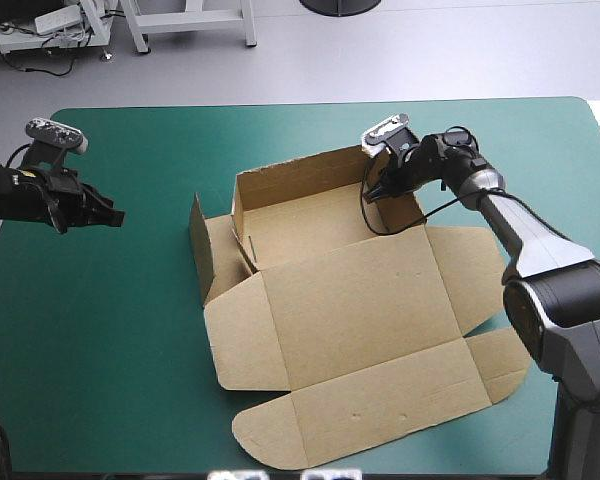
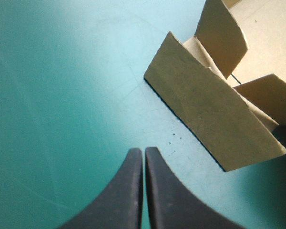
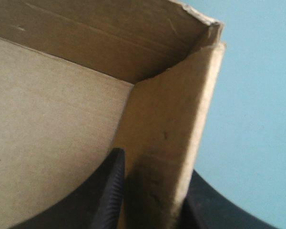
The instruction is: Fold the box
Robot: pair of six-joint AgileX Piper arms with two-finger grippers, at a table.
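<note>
The brown box [image 1: 352, 300] lies at the middle of the teal-green cover [image 1: 110, 350], partly raised: the far wall [image 1: 300, 178] and a left side flap [image 1: 199, 245] stand, while the wide lid panel [image 1: 380, 385] is spread flat toward the near edge. The right side wall [image 3: 171, 109] is straddled near the far right corner by the right gripper [image 1: 380, 188], one black finger inside the tray and one outside. The left gripper [image 2: 143, 152] is held over bare cover well to the left of the box, its fingers pressed together on nothing. The board is judged light and stiff, bending readily only along its creases, and liable to spring back when released; it would best be taken by a wall's free upper edge, close to a corner. The outer finger is largely hidden behind the wall in the right wrist view, and whether the corner tab is tucked cannot be made out.
</note>
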